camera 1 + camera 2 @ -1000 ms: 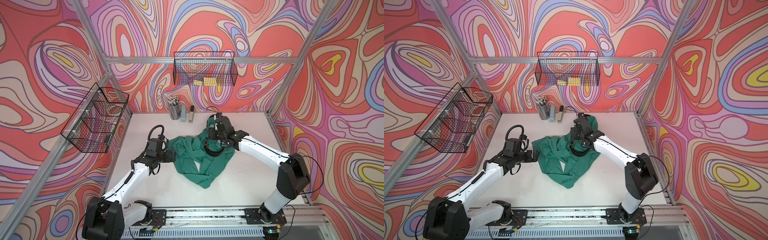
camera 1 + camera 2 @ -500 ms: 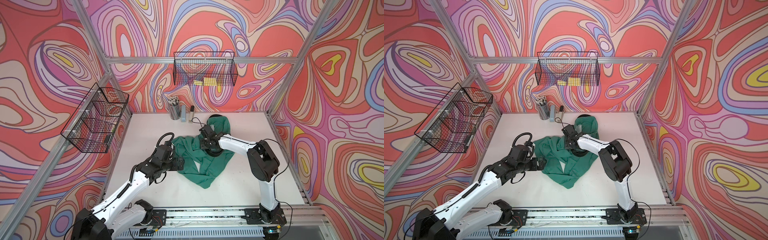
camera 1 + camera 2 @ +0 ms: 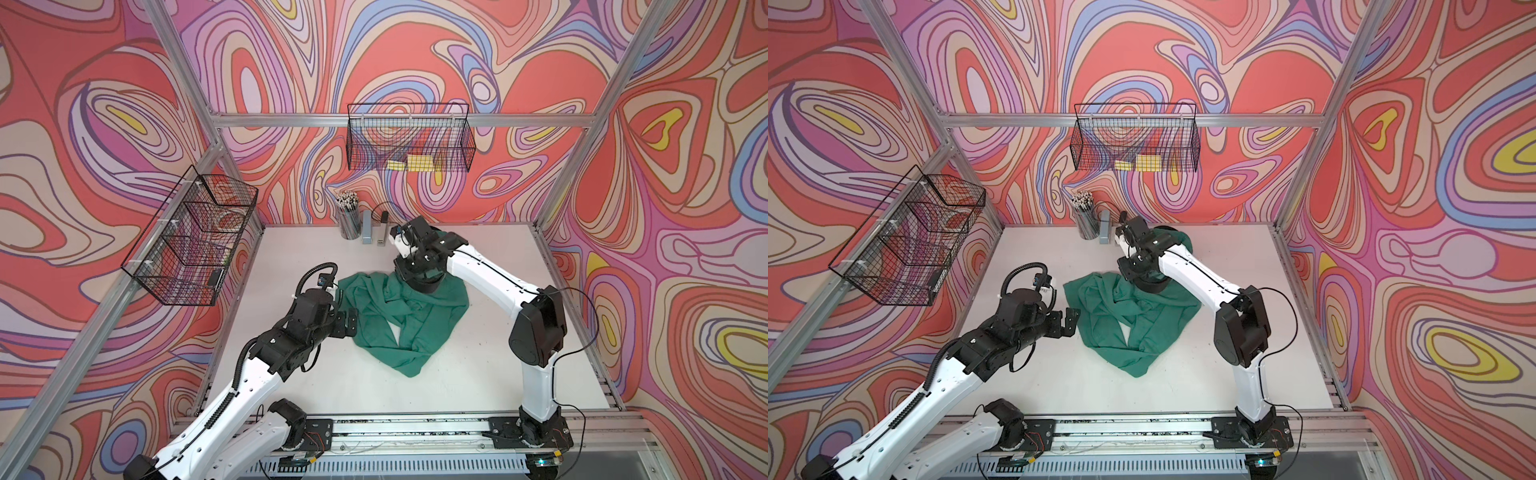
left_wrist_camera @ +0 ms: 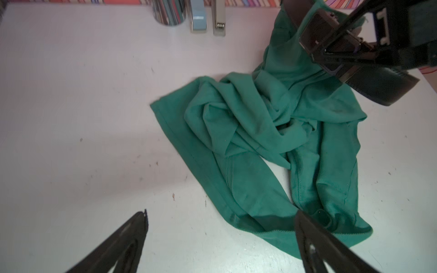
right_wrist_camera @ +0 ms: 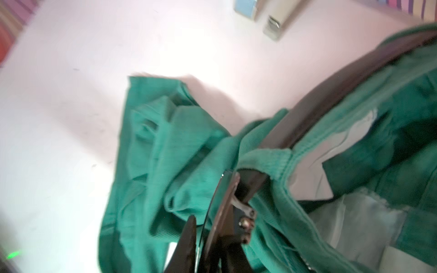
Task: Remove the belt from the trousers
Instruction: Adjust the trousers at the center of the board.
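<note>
Over the last second the right arm (image 3: 490, 270) swung its elbow back out and the left arm (image 3: 266, 374) rose beside the trousers (image 3: 407, 320). The right gripper (image 4: 331, 50) narrowed and clamped onto the buckle (image 4: 312, 37) of the belt (image 4: 383, 85) at the waistband, on the heap's far side. The strap was still through a belt loop (image 5: 267, 158), so the pull-out looked barely started. The left gripper (image 3: 347, 324) went fully wide and empty at the heap's left edge, probably to pin cloth.

Swirl-patterned walls (image 3: 124, 124), scuffed white tabletop (image 3: 478, 374), back wire basket (image 3: 409, 141), side wire basket (image 3: 191, 237). Pencil cup (image 3: 350, 220), blue stapler (image 3: 367, 227) and grey stapler (image 3: 382, 230) stood at the back.
</note>
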Action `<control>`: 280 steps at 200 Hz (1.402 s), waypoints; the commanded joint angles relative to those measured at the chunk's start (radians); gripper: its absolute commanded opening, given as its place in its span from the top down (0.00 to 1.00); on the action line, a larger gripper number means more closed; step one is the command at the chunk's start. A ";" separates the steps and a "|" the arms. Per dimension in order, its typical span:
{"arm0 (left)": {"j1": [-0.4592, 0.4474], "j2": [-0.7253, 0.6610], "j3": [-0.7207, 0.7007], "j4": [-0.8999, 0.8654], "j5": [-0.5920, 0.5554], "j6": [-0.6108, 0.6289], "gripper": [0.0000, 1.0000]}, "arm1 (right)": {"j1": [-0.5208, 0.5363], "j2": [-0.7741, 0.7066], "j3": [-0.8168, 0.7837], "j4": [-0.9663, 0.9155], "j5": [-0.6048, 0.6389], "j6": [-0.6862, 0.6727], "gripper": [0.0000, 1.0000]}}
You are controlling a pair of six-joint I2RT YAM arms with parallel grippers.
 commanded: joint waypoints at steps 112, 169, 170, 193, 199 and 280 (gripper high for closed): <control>-0.007 0.299 0.082 0.713 0.298 0.357 0.00 | -0.106 -0.109 0.189 -0.142 -0.747 -0.073 1.00; -0.007 0.489 0.142 0.857 0.312 0.446 0.00 | -0.108 -0.124 0.100 -0.042 -0.873 0.009 1.00; -0.008 0.492 0.143 0.860 0.313 0.446 0.00 | -0.108 -0.122 0.099 -0.042 -0.876 0.010 1.00; -0.007 0.531 0.170 0.935 0.301 0.431 0.00 | -0.108 -0.099 0.109 -0.078 -0.912 0.012 1.00; -0.007 0.531 0.171 0.951 0.293 0.428 0.00 | -0.108 -0.094 0.110 -0.096 -0.913 0.004 1.00; -0.008 0.509 0.254 0.778 0.468 0.326 0.55 | -0.108 -0.137 -0.008 -0.156 -0.799 -0.046 0.92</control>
